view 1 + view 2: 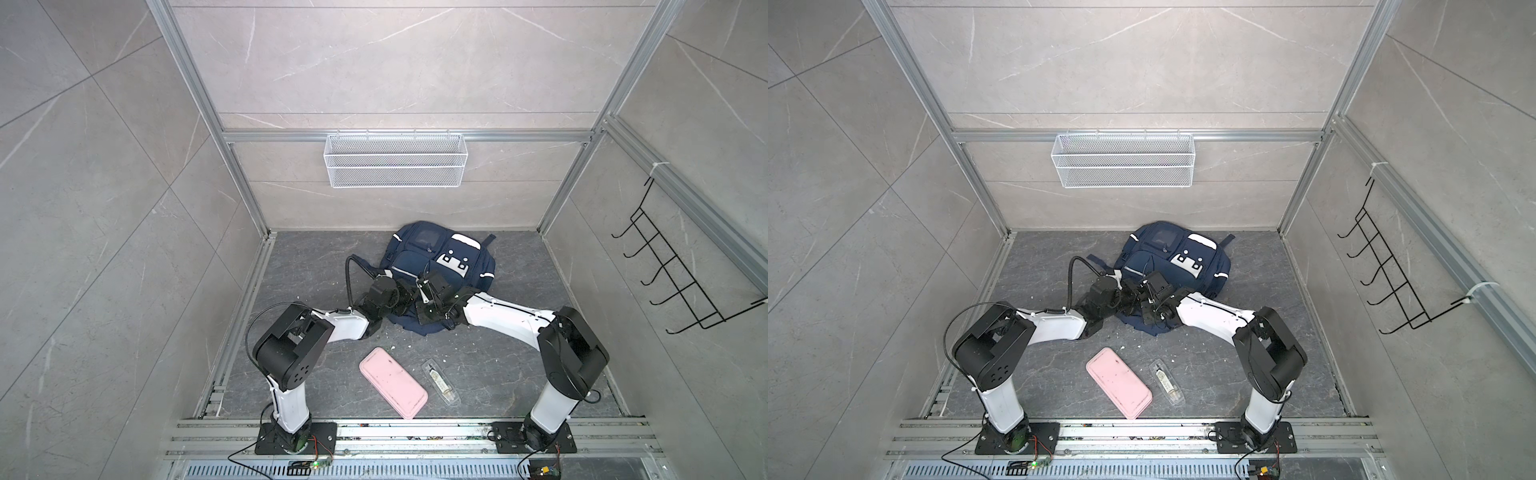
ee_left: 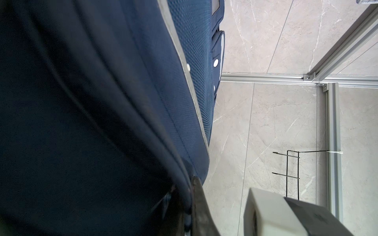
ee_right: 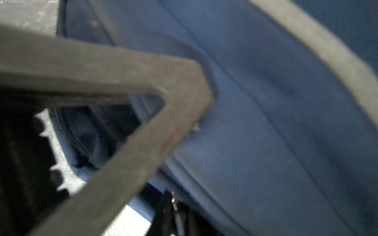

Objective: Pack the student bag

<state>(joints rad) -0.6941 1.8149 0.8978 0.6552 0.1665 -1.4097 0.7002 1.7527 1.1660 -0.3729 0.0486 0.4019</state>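
Only top views show the pink case [image 1: 392, 382] near the student bag [image 1: 440, 257].

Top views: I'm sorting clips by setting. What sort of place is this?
Likely a purpose-built robot test cell, not a real room: stone-look panels in an aluminium frame, arms bolted to a floor rail, and a wire basket hung behind.

No lettering, label, brand, number or sign is legible anywhere, including on the student bag [image 1: 415, 266].
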